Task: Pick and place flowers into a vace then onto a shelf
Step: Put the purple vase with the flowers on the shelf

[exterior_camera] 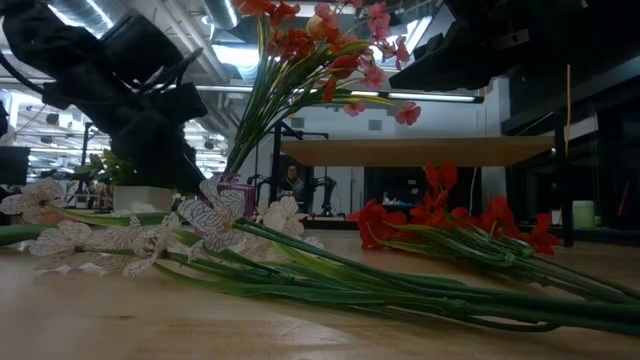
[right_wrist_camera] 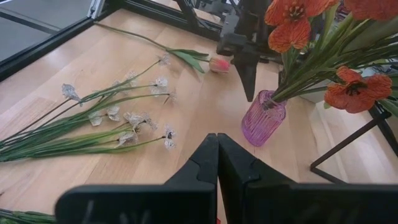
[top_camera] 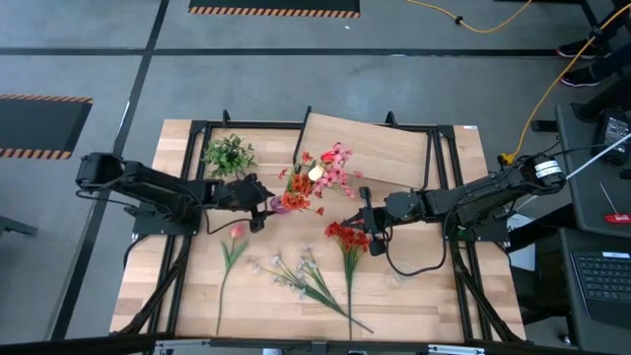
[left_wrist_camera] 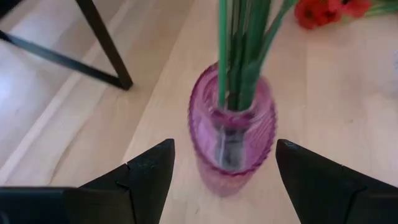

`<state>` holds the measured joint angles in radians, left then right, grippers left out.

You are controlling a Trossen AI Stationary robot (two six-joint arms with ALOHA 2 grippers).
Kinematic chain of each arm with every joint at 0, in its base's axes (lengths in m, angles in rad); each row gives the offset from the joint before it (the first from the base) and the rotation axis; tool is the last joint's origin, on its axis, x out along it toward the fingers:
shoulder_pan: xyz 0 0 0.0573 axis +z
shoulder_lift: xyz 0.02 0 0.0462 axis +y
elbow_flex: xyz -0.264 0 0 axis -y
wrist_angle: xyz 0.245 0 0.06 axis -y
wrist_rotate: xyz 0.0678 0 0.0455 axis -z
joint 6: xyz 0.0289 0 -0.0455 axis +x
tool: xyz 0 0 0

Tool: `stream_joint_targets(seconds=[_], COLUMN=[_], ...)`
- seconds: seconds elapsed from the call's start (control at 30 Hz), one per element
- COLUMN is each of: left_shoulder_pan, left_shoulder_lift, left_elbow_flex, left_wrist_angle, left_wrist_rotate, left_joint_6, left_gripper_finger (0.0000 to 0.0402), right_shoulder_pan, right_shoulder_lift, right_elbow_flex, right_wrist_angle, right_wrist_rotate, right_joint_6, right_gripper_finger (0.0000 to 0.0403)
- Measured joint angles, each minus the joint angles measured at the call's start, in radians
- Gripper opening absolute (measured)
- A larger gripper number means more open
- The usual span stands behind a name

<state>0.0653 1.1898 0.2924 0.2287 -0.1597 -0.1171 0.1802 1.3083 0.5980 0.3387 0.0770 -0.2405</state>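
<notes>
A ribbed pink glass vase (left_wrist_camera: pixel 231 134) stands upright on the light-wood tabletop (top_camera: pixel 414 296), and every place here is given from it. Green-stemmed flowers with orange, red and pink blooms (top_camera: pixel 317 175) are held in its neck, fanning toward the raised light-wood shelf on thin black legs (top_camera: pixel 380 148), which is seen just beyond the vase. The left gripper (left_wrist_camera: pixel 224 177) is seen with its fingers spread wide, one on either side of the vase, with a clear gap on both sides; nothing is gripped. The right gripper (right_wrist_camera: pixel 217 163) is seen near the vase on the opposite side, its fingers pressed fully together and nothing between them. A red-bloomed bunch (top_camera: pixel 347 240), white-bloomed stems (top_camera: pixel 296 271) and a single pink tulip (top_camera: pixel 237 233) are laid flat on the tabletop in front of the vase. A small bushy green plant (top_camera: pixel 229 154) is seen behind the vase, to the left gripper's side.
</notes>
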Motion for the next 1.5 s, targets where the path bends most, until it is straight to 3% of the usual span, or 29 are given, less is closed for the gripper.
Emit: stream_joint_targets(seconds=[0.27, 0.7, 0.9, 1.03, 1.33, 1.5], left_shoulder_pan=[0.045, 0.049, 0.048, 0.048, 0.048, 0.048], left_shoulder_lift=[0.077, 0.18, 0.223, 0.223, 0.205, 0.135], left_elbow_flex=[0.0, 0.0, 0.0, 0.0, 0.0, 0.0], left_wrist_angle=[0.093, 0.196, 0.286, 0.299, 0.32, 0.311], left_wrist_rotate=[0.111, 0.11, 0.109, 0.119, 0.12, 0.127], left_joint_6=[0.044, 0.086, 0.126, 0.131, 0.099, 0.089], left_gripper_finger=[0.0272, 0.0268, 0.0232, 0.0202, 0.0202, 0.0202], right_shoulder_pan=[-0.001, -0.001, -0.001, -0.001, -0.001, -0.001], right_shoulder_lift=[0.0, 0.0, 0.0, 0.0, 0.0, 0.0], right_elbow_flex=[0.0, 0.0, 0.0, 0.0, 0.0, 0.0], right_wrist_angle=[0.0, 0.001, 0.001, 0.0, 0.0, -0.014], right_wrist_rotate=[0.0, 0.0, 0.001, 0.001, 0.001, 0.001], right_joint_6=[-0.002, -0.003, -0.003, -0.003, -0.003, -0.003], right_gripper_finger=[0.0005, 0.0005, 0.0005, 0.0005, 0.0005, 0.0005])
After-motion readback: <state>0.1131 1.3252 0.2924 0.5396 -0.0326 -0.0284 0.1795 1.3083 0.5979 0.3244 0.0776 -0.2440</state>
